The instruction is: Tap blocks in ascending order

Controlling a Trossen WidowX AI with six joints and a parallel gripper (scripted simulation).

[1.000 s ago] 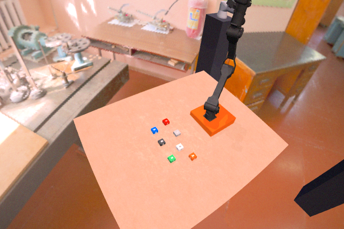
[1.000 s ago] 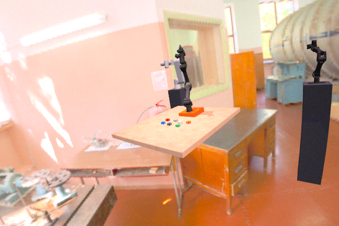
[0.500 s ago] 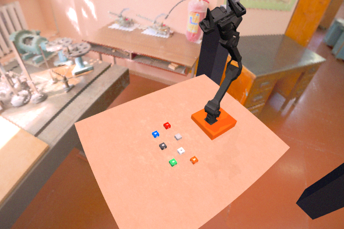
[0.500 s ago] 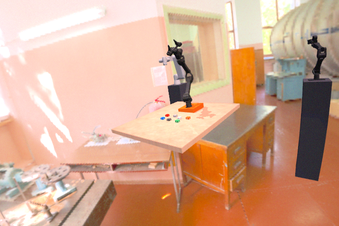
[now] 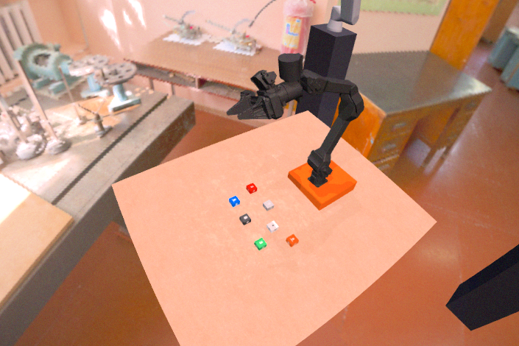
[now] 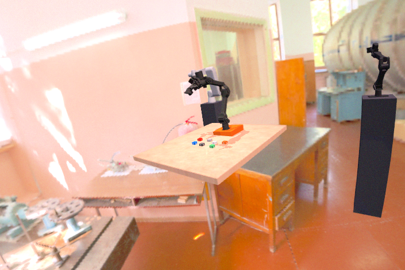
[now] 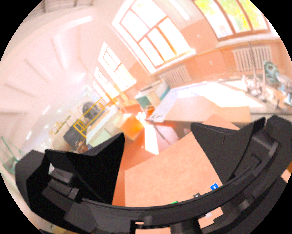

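Observation:
Several small blocks lie on the tan table (image 5: 194, 285) (image 6: 189, 165): red (image 5: 251, 188) (image 6: 200, 139), blue (image 5: 234, 200) (image 6: 194, 142), grey (image 5: 268, 205) (image 6: 209, 139), black (image 5: 245, 219) (image 6: 201, 144), white (image 5: 272, 226), green (image 5: 260, 243) (image 6: 212, 146) and orange (image 5: 291, 239) (image 6: 224, 142). Their digits are too small to read. My gripper (image 5: 237, 110) (image 6: 187, 91) (image 7: 158, 131) is open and empty, held high above the table's far part, well apart from all blocks. In the wrist view, the blue block (image 7: 214, 187) shows just past the right finger.
The arm stands on an orange base (image 5: 333, 191) (image 6: 232, 130) at the table's far right. A dark pillar (image 5: 329, 57) stands behind the table. A desk (image 6: 292, 149) sits under its right side, and workbenches stand to the left.

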